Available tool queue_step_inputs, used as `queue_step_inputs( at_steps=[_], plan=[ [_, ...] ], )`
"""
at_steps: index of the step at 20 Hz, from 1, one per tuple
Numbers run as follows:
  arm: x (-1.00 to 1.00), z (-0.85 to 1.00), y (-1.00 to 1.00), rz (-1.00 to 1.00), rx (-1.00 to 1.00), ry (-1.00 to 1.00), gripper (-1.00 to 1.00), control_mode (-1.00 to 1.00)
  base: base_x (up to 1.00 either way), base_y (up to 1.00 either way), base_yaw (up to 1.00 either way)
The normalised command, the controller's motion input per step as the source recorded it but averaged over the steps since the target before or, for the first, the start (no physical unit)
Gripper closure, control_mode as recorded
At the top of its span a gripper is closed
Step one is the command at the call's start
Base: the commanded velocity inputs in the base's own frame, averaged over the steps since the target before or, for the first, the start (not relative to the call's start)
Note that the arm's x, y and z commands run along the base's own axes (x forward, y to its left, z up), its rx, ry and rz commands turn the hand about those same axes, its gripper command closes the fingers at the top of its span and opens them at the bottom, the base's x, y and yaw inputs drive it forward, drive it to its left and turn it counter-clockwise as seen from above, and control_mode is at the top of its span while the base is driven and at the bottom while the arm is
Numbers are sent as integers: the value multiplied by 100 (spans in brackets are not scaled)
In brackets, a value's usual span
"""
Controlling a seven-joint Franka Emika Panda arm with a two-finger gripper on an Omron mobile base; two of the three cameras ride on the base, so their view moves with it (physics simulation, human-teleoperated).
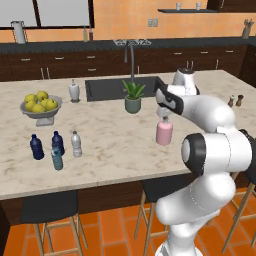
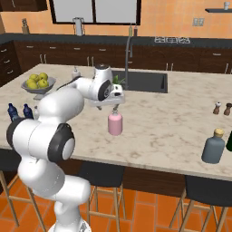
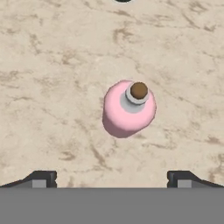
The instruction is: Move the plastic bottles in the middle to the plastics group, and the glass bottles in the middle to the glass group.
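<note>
Hand: the hand hangs above the table, off to one side of the pink bottle, jaws spread wide and holding nothing; its finger tips flank open table in the hand view, apart from the bottle. Judged: not yet lined up for a top-down grasp.
Pink bottle: one, upright on the table, alone mid-table, dark top facing the hand. Judged the next thing to move.
Slim bottles: two, one teal, one clear with white cap, near the table's front left.
Navy bottles: two, just beside the slim ones; the four already stand as one cluster, so the plastics look grouped.
Brown shakers: two tiny ones at the far right, well apart from the pink bottle; the grey and dark green bottles at the right judged its destination.
Other: one grey bottle, one plant, one fruit bowl, one white bottle, one sink.
</note>
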Motion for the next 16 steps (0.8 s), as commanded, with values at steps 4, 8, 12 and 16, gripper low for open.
queue_step_inputs(
  at_steps=[4, 8, 12, 16],
  plan=[
    [51, -4, -21, 0, 0, 0, -100, -100, 0, 0, 0],
    [38, -25, -10, 0, 0, 0, -100, -100, 0, 0, 0],
    [15, -11, 0, 0, 0, 3, -100, -100, 0, 0, 0],
    [2, 0, 2, 0, 0, 7, -100, -100, 0, 0, 0]
  ],
)
